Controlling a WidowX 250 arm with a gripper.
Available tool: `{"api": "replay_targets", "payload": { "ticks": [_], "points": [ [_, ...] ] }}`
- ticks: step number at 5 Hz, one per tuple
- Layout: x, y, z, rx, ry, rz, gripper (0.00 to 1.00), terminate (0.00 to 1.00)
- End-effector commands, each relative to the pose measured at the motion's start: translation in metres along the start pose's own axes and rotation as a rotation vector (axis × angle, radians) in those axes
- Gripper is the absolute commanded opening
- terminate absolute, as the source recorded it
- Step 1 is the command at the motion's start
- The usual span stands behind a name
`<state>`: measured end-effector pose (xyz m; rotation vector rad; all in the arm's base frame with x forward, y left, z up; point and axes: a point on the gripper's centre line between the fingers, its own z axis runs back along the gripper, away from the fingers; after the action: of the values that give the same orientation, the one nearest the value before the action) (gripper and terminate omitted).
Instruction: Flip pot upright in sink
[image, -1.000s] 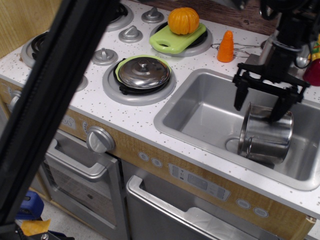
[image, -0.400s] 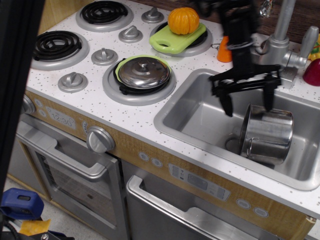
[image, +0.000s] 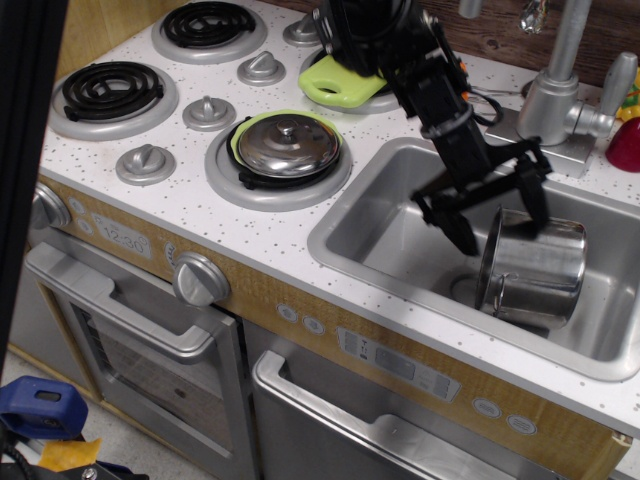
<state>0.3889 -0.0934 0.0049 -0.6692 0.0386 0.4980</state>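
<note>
The shiny steel pot (image: 535, 268) lies tilted in the right half of the grey sink (image: 400, 215), its base up and to the right, its wire handle low at the front. My black gripper (image: 500, 222) hangs open just left of and above the pot. One finger stands near the pot's upper left edge and the other further left, over the sink floor. Nothing is held. The arm comes down from the upper left, across the stove's back.
A domed steel lid (image: 289, 143) sits on a front burner left of the sink. A green cutting board (image: 345, 82) lies behind it. The faucet (image: 552, 85) stands behind the sink. A red object (image: 627, 145) is at the far right.
The gripper has moved left and lower, from over the pot to beside its left edge, and has turned. The arm now reaches in from the upper left. The pot has not moved.
</note>
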Motion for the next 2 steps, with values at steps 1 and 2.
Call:
{"api": "replay_targets", "payload": {
  "ticks": [1,2],
  "points": [
    [0.0011,-0.0183,0.0098,-0.155,-0.053,0.032,1.0,0.0],
    [-0.0011,-0.0235,0.0003,-0.23,-0.058,0.087,1.0,0.0]
  ]
}}
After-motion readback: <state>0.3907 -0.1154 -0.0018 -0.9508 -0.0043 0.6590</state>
